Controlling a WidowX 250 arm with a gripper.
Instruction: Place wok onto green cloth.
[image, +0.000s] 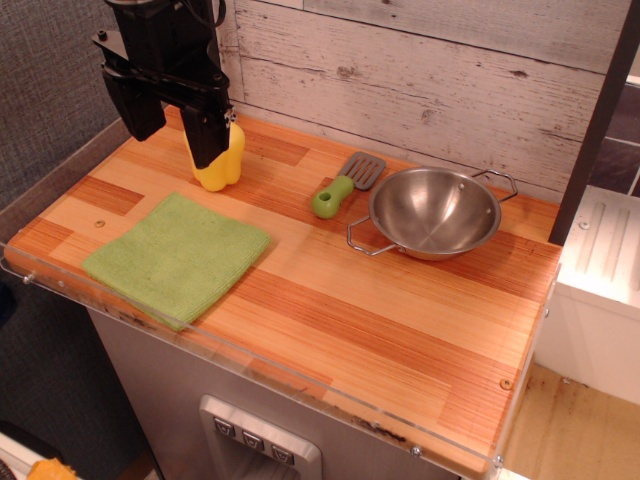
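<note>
The wok (434, 211), a shiny steel bowl with two wire loop handles, sits upright on the wooden counter at the right back. The green cloth (178, 257) lies flat at the front left of the counter, with nothing on it. My black gripper (172, 122) hangs at the back left, above the counter and in front of the yellow pepper, far left of the wok and above the cloth's far edge. Its two fingers are spread apart and hold nothing.
A yellow pepper (222, 165) stands behind the gripper. A grey spatula with a green handle (345, 186) lies just left of the wok. A white plank wall (420, 80) backs the counter. A clear acrylic lip (300, 375) runs along the front edge.
</note>
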